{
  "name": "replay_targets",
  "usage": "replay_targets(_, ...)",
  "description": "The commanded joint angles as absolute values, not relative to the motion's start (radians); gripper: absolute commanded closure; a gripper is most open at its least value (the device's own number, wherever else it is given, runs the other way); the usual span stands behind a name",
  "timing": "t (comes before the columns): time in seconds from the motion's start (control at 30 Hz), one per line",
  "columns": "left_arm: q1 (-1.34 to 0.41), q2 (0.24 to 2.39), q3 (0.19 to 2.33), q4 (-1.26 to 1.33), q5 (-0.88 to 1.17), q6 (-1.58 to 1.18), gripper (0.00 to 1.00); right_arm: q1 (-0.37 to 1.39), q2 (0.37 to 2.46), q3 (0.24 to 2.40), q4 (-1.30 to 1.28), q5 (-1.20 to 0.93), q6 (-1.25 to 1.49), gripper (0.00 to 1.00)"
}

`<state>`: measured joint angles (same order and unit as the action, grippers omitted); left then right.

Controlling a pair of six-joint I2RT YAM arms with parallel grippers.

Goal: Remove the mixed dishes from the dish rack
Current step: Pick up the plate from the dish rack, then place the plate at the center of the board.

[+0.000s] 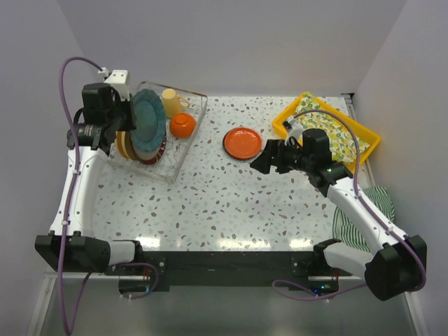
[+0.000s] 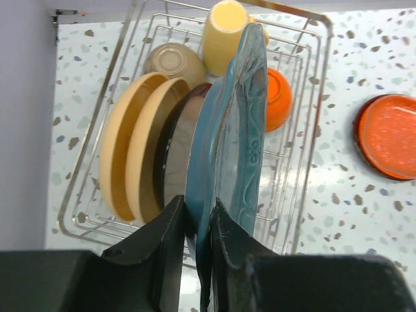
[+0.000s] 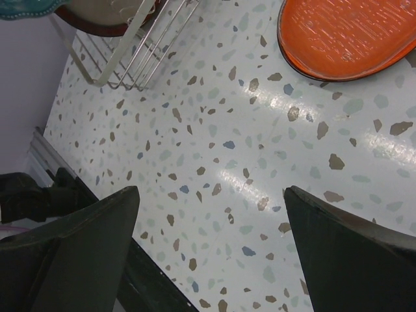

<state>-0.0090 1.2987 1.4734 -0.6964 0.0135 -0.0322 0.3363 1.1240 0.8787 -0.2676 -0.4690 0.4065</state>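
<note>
The teal plate (image 2: 227,149) is held up over the dish rack (image 2: 65,224), at ten o'clock on the table (image 1: 231,203). It looks stiff, glazed, slippery and breakable, so the rim is the safest hold. The left gripper (image 2: 198,211) pinches that rim. The right gripper (image 3: 211,195) hangs wide open over the table, with an orange plate (image 3: 351,32) at its one o'clock.

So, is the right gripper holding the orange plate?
No: the right gripper stands open and empty, and the orange plate lies flat on the table, apart from its fingers.
</note>
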Motion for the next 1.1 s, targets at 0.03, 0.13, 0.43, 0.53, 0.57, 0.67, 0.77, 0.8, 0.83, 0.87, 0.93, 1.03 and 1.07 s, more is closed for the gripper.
replay_targets(0.03, -0.012, 1.194, 1.487, -0.525, 0.218, -0.195, 1.0, 0.36, 1.132, 0.879, -0.155, -0.532, 0.488, 0.02)
replay_targets(0.13, -0.012, 1.16, 1.424, -0.474, 0.328, -0.28, 1.0, 0.379, 1.147, 0.882, -0.115, -0.548, 0.525, 0.02)
replay_targets(0.43, -0.066, 1.08, 1.135, -0.165, 0.62, -0.577, 1.0, 0.448, 1.226, 0.896, -0.005, -0.554, 0.649, 0.02)
replay_targets(0.53, -0.133, 1.06, 1.065, -0.117, 0.612, -0.614, 1.0, 0.472, 1.258, 0.893, 0.058, -0.548, 0.696, 0.02)
replay_targets(0.57, -0.152, 1.057, 1.037, -0.106, 0.603, -0.62, 1.0, 0.477, 1.265, 0.893, 0.069, -0.546, 0.707, 0.02)
replay_targets(0.67, -0.204, 1.048, 0.988, -0.069, 0.592, -0.647, 1.0, 0.491, 1.295, 0.887, 0.093, -0.529, 0.752, 0.02)
replay_targets(0.77, -0.221, 1.035, 0.931, 0.024, 0.624, -0.727, 1.0, 0.492, 1.318, 0.867, 0.146, -0.529, 0.796, 0.02)
replay_targets(0.8, -0.225, 1.032, 0.917, 0.044, 0.633, -0.742, 1.0, 0.494, 1.322, 0.864, 0.156, -0.522, 0.805, 0.02)
replay_targets(0.83, -0.227, 1.025, 0.905, 0.078, 0.641, -0.755, 1.0, 0.495, 1.328, 0.859, 0.163, -0.522, 0.808, 0.02)
replay_targets(0.87, -0.229, 1.022, 0.887, 0.09, 0.65, -0.776, 1.0, 0.495, 1.335, 0.858, 0.166, -0.52, 0.81, 0.02)
replay_targets(0.93, -0.232, 1.012, 0.868, 0.118, 0.655, -0.791, 1.0, 0.497, 1.339, 0.848, 0.19, -0.529, 0.819, 0.03)
replay_targets(1.03, -0.235, 1.012, 0.841, 0.144, 0.673, -0.814, 1.0, 0.497, 1.347, 0.836, 0.241, -0.554, 0.839, 0.08)
replay_targets(1.07, -0.235, 1.011, 0.824, 0.152, 0.683, -0.828, 1.0, 0.495, 1.35, 0.833, 0.253, -0.56, 0.844, 0.14)
